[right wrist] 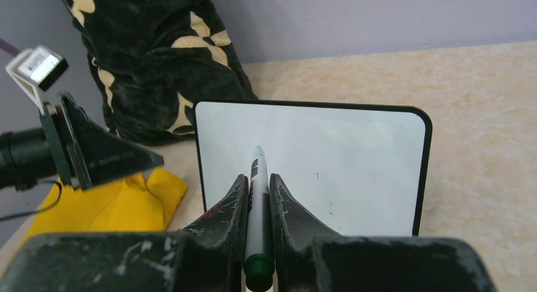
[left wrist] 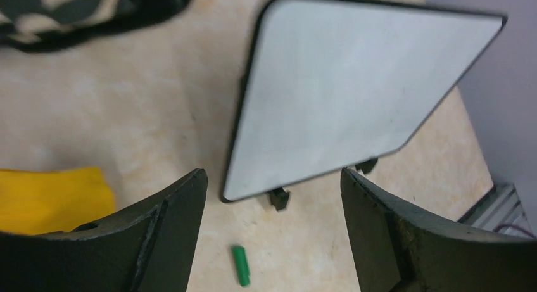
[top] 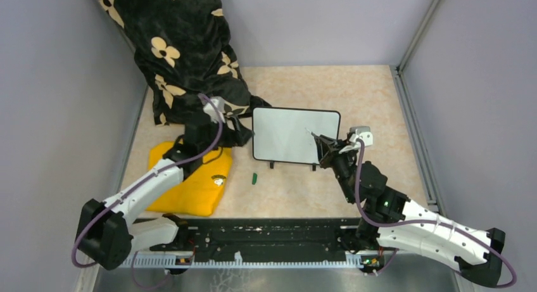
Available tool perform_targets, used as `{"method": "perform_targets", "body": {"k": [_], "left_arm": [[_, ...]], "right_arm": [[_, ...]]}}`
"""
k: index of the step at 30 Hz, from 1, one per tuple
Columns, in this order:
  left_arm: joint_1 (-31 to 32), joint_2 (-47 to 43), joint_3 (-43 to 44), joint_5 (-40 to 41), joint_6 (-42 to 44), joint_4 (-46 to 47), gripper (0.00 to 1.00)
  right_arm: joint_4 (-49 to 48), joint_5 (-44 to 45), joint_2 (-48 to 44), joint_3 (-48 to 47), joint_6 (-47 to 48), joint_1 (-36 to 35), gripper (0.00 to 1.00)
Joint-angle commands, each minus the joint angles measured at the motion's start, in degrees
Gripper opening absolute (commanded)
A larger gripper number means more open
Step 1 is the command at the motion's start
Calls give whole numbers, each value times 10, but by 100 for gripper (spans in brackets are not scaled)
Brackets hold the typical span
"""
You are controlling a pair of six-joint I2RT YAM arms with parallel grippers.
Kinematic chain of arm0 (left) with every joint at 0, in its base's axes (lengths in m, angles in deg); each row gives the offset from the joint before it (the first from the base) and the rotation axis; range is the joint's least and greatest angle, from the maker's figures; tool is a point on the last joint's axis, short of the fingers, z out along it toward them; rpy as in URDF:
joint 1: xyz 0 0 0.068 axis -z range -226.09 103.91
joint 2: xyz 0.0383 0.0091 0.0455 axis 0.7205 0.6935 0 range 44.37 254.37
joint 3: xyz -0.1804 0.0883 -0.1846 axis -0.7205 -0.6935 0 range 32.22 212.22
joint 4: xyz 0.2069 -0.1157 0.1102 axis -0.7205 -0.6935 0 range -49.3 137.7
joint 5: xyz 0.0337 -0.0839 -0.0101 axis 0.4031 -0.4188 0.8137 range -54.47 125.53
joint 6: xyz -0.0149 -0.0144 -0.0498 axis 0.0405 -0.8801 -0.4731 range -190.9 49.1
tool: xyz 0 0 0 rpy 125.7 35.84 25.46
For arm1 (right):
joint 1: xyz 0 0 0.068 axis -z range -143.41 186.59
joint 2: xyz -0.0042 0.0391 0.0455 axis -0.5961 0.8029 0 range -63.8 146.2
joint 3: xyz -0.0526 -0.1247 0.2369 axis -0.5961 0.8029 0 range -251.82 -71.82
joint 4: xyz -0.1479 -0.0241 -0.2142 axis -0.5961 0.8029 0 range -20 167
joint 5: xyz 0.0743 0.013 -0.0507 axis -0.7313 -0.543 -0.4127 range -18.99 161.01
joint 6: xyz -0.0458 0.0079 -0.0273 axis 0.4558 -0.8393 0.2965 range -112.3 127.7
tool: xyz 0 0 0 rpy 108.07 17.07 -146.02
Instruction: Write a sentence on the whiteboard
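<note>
the table (top: 380,102) is a pale beige stone-patterned surface, closed in by plain lavender-grey walls (top: 316,19) at the back and both sides, with a metal strip running along the foot of the right wall. a black rail (top: 266,235) crosses the near edge between the two arm bases. the whiteboard (top: 294,135) stands upright on its two small black feet near the middle of the table; its face is plain white with a few faint specks. a heap of black cloth with cream flowers (top: 183,51) fills the back left corner, and a yellow cloth (top: 190,181) lies flat in front of it. a small green cap (top: 254,178) lies on the bare surface between the yellow cloth and the board. the left gripper (left wrist: 272,171) hangs just beside the board's left edge with its fingers spread wide and nothing between them. the right gripper (right wrist: 256,178) is at the board's right side, its fingers pinched tight on a pen (right wrist: 258,162) that points at the white face; whether the tip touches cannot be told.
</note>
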Motion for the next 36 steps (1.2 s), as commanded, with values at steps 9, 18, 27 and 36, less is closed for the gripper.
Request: {"method": "perform_targets", "body": {"k": [9, 18, 27, 36], "left_arm": [[-127, 29, -76, -156, 103, 318, 91], [-232, 116, -66, -363, 73, 401, 98], [-260, 255, 2, -512, -65, 470, 99], [-259, 417, 2, -645, -214, 815, 87]], "right_arm": [[-41, -92, 15, 0, 18, -3, 0], [-36, -115, 20, -12, -2, -3, 0], [-20, -126, 24, -23, -22, -3, 0], [-18, -131, 55, -48, -22, -3, 0]]}}
